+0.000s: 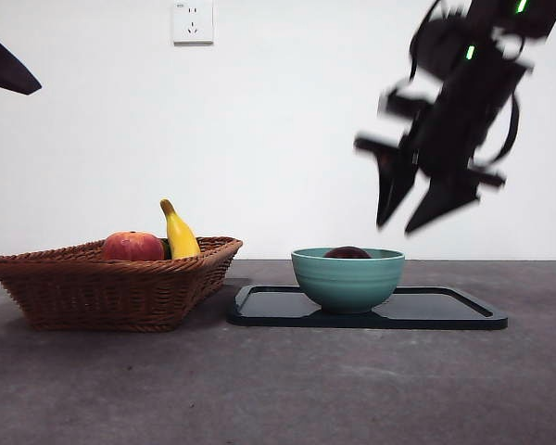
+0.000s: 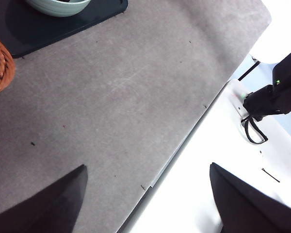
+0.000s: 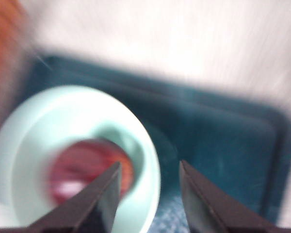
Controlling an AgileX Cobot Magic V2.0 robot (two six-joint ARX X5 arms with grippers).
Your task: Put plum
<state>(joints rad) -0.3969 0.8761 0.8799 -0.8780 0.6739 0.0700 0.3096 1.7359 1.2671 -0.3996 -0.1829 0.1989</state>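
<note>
No legible text, labels, brands or numbers in any view; wall socket [image 1: 193,21] face bears no readable marking.

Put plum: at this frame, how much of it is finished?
Looks nearly finished: the plum lies in the teal bowl on the dark tray. The right tool hangs open and empty above the tray, right of the bowl. The left tool waits aside, open. Only retreat seems left.
</note>
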